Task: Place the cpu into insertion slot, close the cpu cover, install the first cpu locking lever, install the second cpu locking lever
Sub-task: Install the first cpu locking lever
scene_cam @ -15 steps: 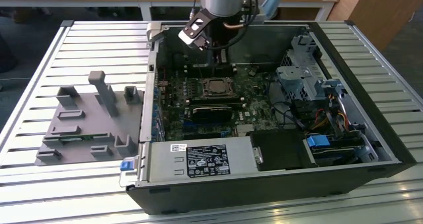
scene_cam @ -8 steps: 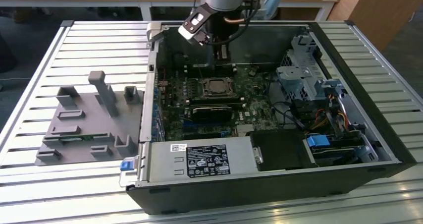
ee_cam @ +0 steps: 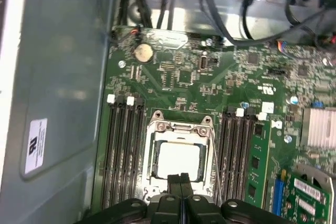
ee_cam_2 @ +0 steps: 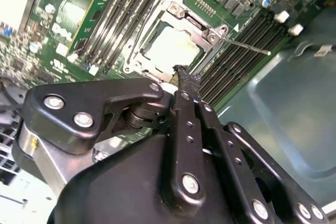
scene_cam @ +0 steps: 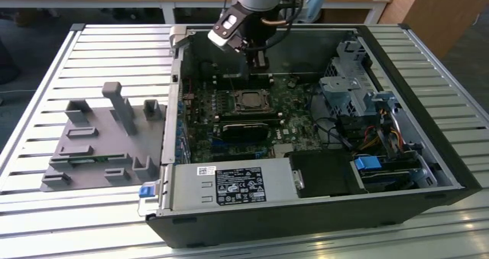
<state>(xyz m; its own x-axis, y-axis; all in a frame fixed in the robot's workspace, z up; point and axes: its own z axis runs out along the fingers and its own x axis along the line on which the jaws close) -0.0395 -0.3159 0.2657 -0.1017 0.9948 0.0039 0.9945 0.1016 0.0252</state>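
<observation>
Pale cpu (ee_cam: 179,160) in insertion slot (ee_cam: 154,157), claw (ee_cam: 181,178) closed

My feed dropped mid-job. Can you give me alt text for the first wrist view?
The pincer, closed, hangs at one edge of the silvery cpu cover, which lies flat and frames the pale cpu in its window. Black memory slots flank the cover on both sides of the green motherboard.
</observation>
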